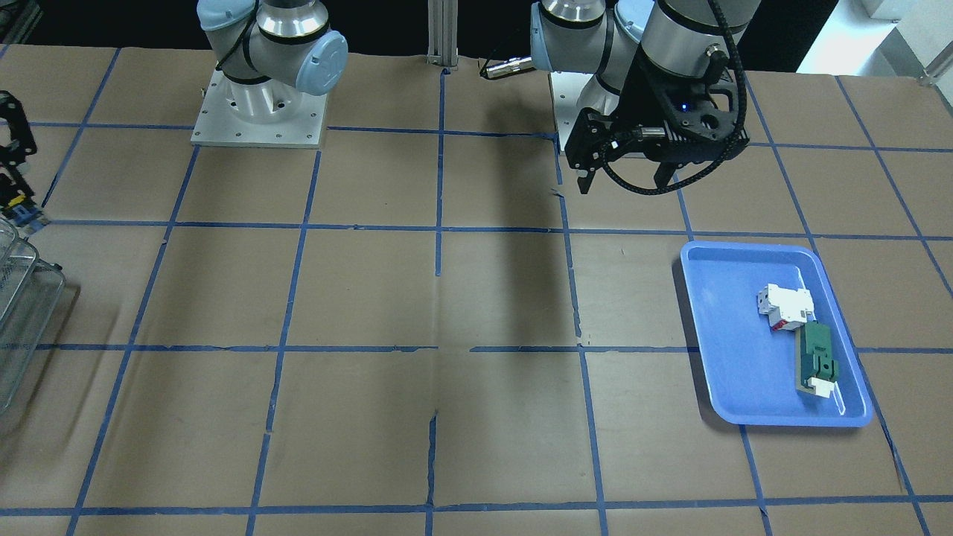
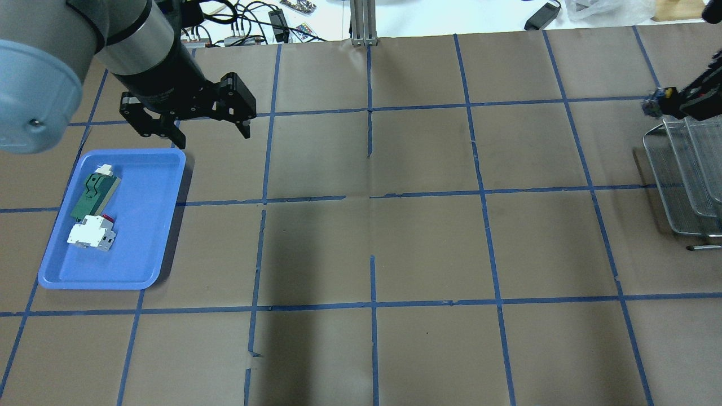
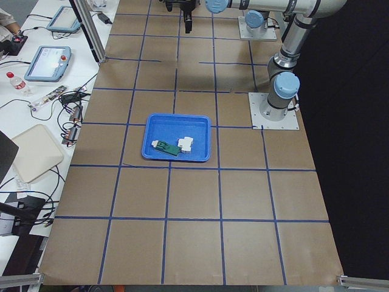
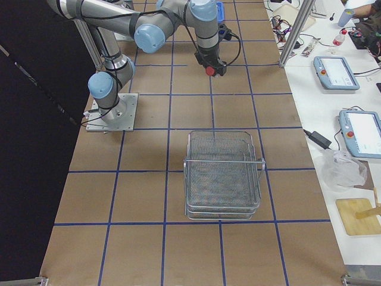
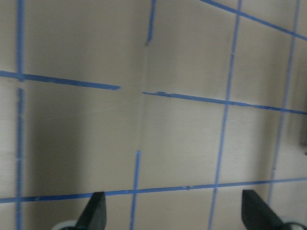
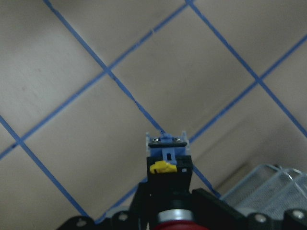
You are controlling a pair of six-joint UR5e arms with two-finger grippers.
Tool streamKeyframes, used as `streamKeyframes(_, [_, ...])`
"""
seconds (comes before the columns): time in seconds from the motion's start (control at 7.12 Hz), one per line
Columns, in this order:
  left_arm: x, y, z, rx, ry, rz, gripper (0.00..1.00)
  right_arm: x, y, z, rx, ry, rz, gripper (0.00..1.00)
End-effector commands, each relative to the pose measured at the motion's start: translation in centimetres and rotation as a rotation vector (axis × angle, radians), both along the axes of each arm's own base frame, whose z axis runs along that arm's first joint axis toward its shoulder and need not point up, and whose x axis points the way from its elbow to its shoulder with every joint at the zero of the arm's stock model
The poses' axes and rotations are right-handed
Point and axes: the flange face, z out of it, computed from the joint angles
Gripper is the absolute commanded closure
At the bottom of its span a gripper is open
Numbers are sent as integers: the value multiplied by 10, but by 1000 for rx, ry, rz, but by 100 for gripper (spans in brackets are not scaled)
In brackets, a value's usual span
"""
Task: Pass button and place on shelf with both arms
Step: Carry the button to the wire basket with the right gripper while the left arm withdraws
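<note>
My right gripper (image 6: 168,203) is shut on the button (image 6: 167,155). Its black body sits between the fingers, the red cap shows at the bottom, and the yellow bit and grey-blue block point away. The button (image 2: 654,105) hangs in the air off a corner of the wire shelf (image 2: 685,180), apart from it. The shelf's corner shows in the right wrist view (image 6: 268,191). In the front view the gripper (image 1: 15,171) and shelf (image 1: 22,298) are at the left edge. My left gripper (image 2: 213,137) is open and empty, above the table beyond the blue tray.
The blue tray (image 2: 141,254) lies on the robot's left side and holds a white blocky part (image 2: 90,232) and a green part (image 2: 93,192). Brown paper with a blue tape grid covers the table. Cables and devices lie past the far edge.
</note>
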Motion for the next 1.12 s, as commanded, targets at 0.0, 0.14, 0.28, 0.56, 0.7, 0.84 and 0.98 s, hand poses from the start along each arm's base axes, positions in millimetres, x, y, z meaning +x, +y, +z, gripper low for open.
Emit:
streamKeyframes(0.0, [18,-2,4,12,-84,-148,0,-50,-32,-20,160,185,-28,100])
streamKeyframes(0.14, [22,-5,4,27,-67,-181,0,-79,-45,-44,214,173,-51,100])
streamKeyframes(0.28, [26,-11,0,29,9,-175,0,-117,-41,-63,273,145,-104,100])
streamKeyframes(0.56, [28,-8,3,27,26,-168,0,-149,-40,-89,349,173,-132,100])
streamKeyframes(0.7, [28,-7,4,27,24,-168,0,-157,-42,-101,363,163,-137,100])
streamKeyframes(0.84, [28,-7,5,24,24,-168,0,-160,-47,-112,378,159,-152,100])
streamKeyframes(0.98, [28,-4,7,20,22,-168,0,-161,-47,-115,383,160,-162,100])
